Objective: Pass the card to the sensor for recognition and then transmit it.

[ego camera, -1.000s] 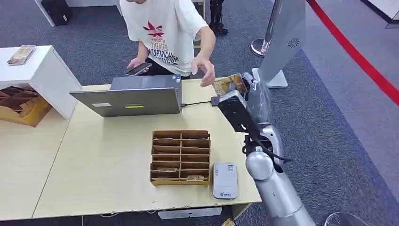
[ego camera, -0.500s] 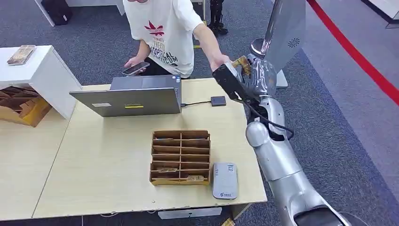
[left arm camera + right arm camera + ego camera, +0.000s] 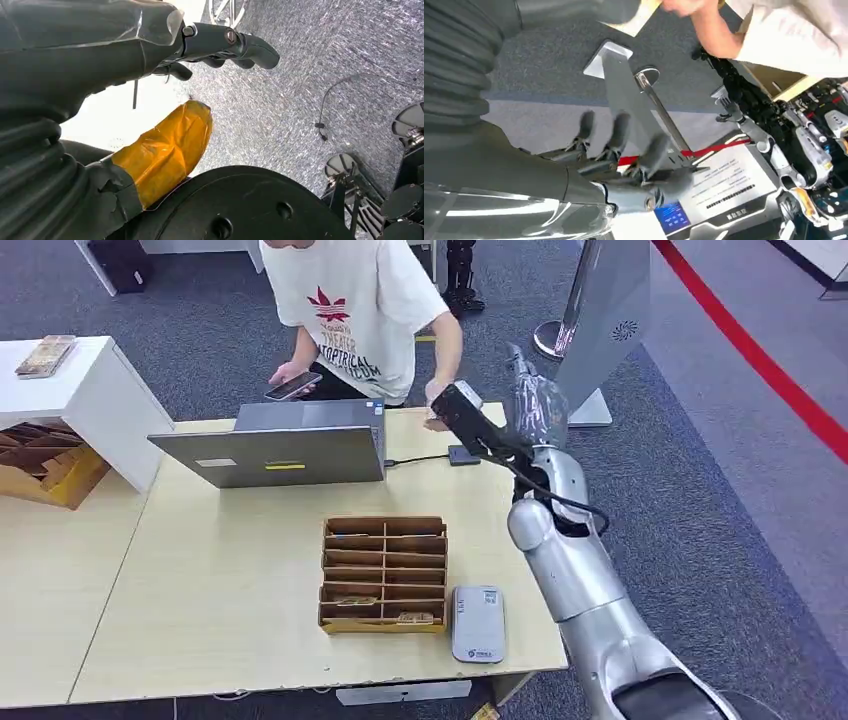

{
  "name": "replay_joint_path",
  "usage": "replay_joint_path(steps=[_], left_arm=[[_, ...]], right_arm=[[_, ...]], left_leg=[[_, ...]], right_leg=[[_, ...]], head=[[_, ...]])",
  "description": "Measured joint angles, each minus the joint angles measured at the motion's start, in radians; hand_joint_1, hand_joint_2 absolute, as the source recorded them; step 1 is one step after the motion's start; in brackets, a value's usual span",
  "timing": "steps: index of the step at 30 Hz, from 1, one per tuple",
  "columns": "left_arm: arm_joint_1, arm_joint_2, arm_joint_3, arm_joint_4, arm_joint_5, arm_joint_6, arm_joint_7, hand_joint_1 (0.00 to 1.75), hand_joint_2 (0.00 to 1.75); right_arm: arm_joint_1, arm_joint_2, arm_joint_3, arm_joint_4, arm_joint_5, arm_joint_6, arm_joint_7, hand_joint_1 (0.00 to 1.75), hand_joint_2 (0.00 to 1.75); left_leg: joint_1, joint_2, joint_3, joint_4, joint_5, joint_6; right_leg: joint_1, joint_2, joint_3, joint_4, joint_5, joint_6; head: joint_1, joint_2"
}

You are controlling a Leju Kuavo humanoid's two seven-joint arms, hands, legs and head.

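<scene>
My right hand (image 3: 531, 400) is raised past the table's far right corner, and in the right wrist view its fingers (image 3: 624, 131) are spread with nothing between them. A person in a white T-shirt (image 3: 355, 310) stands behind the table, one hand (image 3: 437, 417) down at the far edge close to my wrist; whether it holds the card I cannot tell. The white sensor (image 3: 478, 623) lies near the front edge, beside a brown slotted card box (image 3: 384, 573) with a few cards in its front row. My left hand (image 3: 220, 47) hangs over the carpet, holding nothing.
An open grey laptop (image 3: 275, 445) stands at the table's back, a cable running to a small black device (image 3: 463, 454). The person's other hand holds a phone (image 3: 293, 387). A grey kiosk (image 3: 605, 300) stands beyond my right hand. A white shelf (image 3: 80, 390) is at the left.
My right hand held a brown card out toward the person, who reached for it; now the hand is bare and drawn back a little, and the person's arm has dropped to the table edge.
</scene>
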Motion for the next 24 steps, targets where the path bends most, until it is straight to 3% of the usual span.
replay_joint_path(steps=[7, 10, 14, 20, 21, 22, 23, 24], left_arm=[[0.000, -0.001, 0.000, 0.000, 0.000, 0.003, -0.005, 0.00, 1.75], [0.000, -0.003, 0.000, 0.000, 0.000, 0.005, -0.016, 0.00, 1.75], [0.002, -0.012, 0.011, 0.000, 0.000, 0.015, -0.045, 0.00, 1.75], [0.003, -0.019, 0.031, 0.000, 0.000, 0.018, -0.063, 0.00, 1.75], [0.003, -0.019, 0.034, 0.000, 0.000, 0.019, -0.063, 0.00, 1.75], [0.003, -0.020, 0.037, 0.000, 0.000, 0.021, -0.065, 0.00, 1.75], [0.003, -0.020, 0.041, 0.000, 0.000, 0.021, -0.067, 0.00, 1.75], [0.003, -0.020, 0.045, 0.000, 0.000, 0.021, -0.068, 0.00, 1.75]], right_arm=[[0.061, 0.026, 0.010, -0.033, -0.018, -0.003, -0.037, 0.00, 1.75], [0.093, 0.037, 0.010, -0.073, -0.089, -0.005, -0.088, 0.00, 1.75], [0.218, 0.059, 0.050, -0.212, -0.153, -0.008, -0.159, 0.00, 1.75], [0.396, 0.060, 0.132, -0.370, -0.143, -0.072, -0.198, 0.00, 1.75], [0.420, 0.060, 0.140, -0.388, -0.143, -0.081, -0.204, 0.14, 1.75], [0.445, 0.060, 0.148, -0.408, -0.142, -0.090, -0.209, 0.14, 1.75], [0.467, 0.059, 0.155, -0.424, -0.140, -0.098, -0.214, 0.40, 1.75], [0.485, 0.058, 0.161, -0.438, -0.137, -0.101, -0.217, 0.91, 1.75]], left_leg=[[0.000, 0.000, 0.000, 0.000, 0.000, 0.000], [0.000, 0.000, 0.000, 0.000, 0.000, 0.000], [0.000, 0.000, -0.001, 0.000, 0.000, 0.000], [0.000, 0.001, -0.002, 0.000, -0.001, 0.000], [0.000, 0.001, -0.002, 0.000, -0.001, 0.000], [0.000, 0.001, -0.002, 0.000, -0.001, 0.000], [0.000, 0.001, -0.002, 0.000, -0.001, 0.000], [0.000, 0.001, -0.002, 0.000, -0.001, 0.000]], right_leg=[[0.000, 0.000, -0.001, 0.000, 0.000, 0.000], [0.000, 0.000, -0.001, 0.000, 0.000, 0.000], [0.000, 0.000, -0.001, 0.000, -0.001, 0.000], [0.000, 0.000, -0.003, 0.000, -0.001, 0.000], [0.000, 0.000, -0.003, 0.000, -0.001, 0.000], [0.000, 0.000, -0.003, 0.000, -0.001, 0.000], [0.000, 0.000, -0.003, 0.000, -0.001, 0.000], [0.000, 0.000, -0.003, 0.000, -0.001, 0.000]], head=[[0.000, 0.000], [0.000, 0.000], [0.000, 0.000], [0.000, 0.000], [0.000, 0.000], [0.000, 0.000], [0.000, 0.000], [0.000, 0.000]])
